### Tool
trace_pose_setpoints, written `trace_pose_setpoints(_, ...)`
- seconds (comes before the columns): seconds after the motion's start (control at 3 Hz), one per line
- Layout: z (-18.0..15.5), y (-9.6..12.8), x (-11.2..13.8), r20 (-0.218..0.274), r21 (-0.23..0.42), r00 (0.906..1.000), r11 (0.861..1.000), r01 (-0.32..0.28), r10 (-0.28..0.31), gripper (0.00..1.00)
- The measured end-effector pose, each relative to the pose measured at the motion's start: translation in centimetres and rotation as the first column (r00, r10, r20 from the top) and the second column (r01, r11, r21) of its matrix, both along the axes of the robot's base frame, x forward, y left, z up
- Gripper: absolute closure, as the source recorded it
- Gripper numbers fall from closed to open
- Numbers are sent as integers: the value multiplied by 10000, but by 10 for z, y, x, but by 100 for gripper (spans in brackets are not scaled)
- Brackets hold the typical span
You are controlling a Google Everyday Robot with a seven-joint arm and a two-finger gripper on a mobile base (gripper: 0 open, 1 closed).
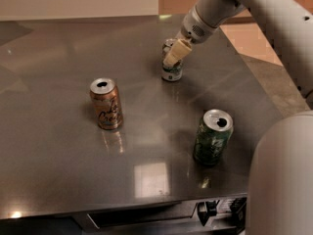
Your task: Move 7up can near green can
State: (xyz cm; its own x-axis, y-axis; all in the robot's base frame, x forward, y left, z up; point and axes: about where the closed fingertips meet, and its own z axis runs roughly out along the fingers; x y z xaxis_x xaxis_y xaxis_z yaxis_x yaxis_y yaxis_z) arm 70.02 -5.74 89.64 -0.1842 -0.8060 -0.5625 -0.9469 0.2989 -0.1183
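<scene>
Three cans stand on the table [54,180]: nearest the green can [212,137], then a copper can [105,104], and farthest the 7up can [172,72], well apart from the green one. The gripper [177,53] is at the 7up can's top, and I cannot tell whether it grips. If the grasp is made, next it must carry the can nearer; if not, it must grip it first.

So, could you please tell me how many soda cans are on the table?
3. The 7up can stands at the far side, the gripper at its top; the copper-orange can mid-left; the green can front right. None appears hidden.
</scene>
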Motion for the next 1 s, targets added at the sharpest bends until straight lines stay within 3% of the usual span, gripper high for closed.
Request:
trace_pose_setpoints(0.67, 19, -9, -30, -18, 97, 9977, 9977, -674, 674, 87)
trace_pose_setpoints(1.0, 28, -15, -56, 34, 101, 9921, 9921, -1254, 1254, 100)
